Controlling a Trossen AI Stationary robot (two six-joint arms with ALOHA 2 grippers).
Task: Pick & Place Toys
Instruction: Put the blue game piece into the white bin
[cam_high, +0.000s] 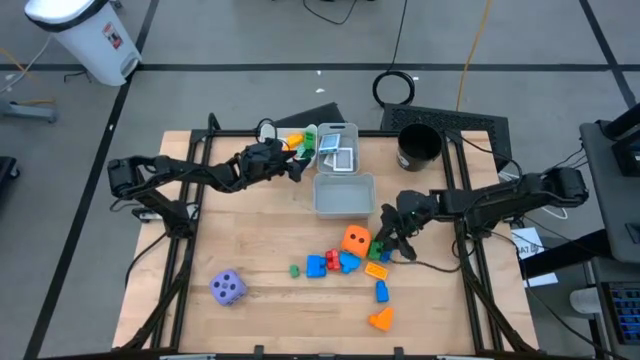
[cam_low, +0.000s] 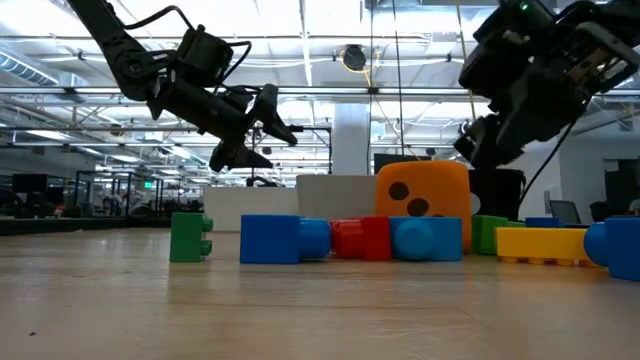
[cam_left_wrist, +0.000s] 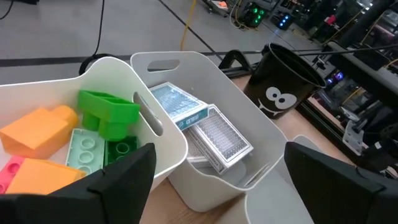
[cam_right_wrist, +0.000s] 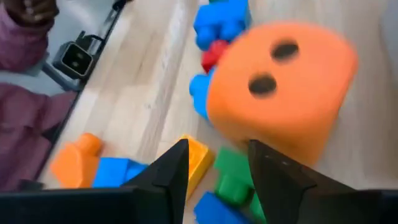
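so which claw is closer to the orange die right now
Right. The right claw is low beside the orange die, over the blocks at its side. The left claw is open, up by the bins at the table's far edge, well away from it.

Both arms are matte black, chunky jointed segments with thin black cables looped along them. The left gripper (cam_left_wrist: 214, 180) and right gripper (cam_right_wrist: 214, 171) each have two dark, wedge-shaped fingers tapering to blunt tips.

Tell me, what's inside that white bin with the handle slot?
The white bin holds toy blocks, and the one beside it holds a few boxed card decks, stacked and overlapping. Whatever lies beneath them, and part of each bin's floor, is covered.
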